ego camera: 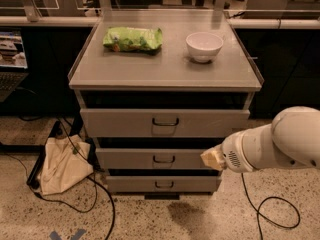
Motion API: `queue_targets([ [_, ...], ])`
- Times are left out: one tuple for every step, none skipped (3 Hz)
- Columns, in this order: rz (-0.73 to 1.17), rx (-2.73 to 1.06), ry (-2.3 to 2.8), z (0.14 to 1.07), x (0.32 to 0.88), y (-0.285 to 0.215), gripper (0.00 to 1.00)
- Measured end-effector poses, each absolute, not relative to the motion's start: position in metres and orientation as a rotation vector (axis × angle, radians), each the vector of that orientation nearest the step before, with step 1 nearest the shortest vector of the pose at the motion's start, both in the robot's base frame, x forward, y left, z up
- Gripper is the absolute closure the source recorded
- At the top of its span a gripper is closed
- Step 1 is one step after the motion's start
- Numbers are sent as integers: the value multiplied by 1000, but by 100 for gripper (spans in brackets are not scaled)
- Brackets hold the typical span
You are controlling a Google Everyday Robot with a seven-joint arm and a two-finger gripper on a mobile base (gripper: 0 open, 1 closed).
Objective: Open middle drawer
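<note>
The middle drawer (130, 159) sits between 2 other grey fronts. It is flat matte metal, with 1 small dark bail handle (163, 159) at centre. The gripper (212, 158), a pale yellowish tip on a smooth, rounded white arm (280, 144), hangs at the handle's 3 o'clock, level with that front, likely lined up to reach the handle. Whether it is wide or narrow I cannot tell. On top, a crinkly green bag (132, 38) lies at 9 o'clock of a glossy white bowl (204, 45).

Your desk (165, 71) carries a green bag (133, 38) and a white bowl (204, 46), well apart; your gripper (212, 158) sits lower, at the right end of the middle drawer (145, 159).
</note>
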State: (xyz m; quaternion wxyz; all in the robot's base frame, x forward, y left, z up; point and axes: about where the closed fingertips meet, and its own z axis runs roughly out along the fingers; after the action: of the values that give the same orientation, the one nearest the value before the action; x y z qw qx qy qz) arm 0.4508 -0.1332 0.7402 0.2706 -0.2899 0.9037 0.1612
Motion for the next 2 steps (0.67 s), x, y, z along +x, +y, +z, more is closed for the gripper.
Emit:
queue_targets([
  [434,-781,2435,740,451,-133,96],
  [429,-705,2405,730,459,-135,100],
])
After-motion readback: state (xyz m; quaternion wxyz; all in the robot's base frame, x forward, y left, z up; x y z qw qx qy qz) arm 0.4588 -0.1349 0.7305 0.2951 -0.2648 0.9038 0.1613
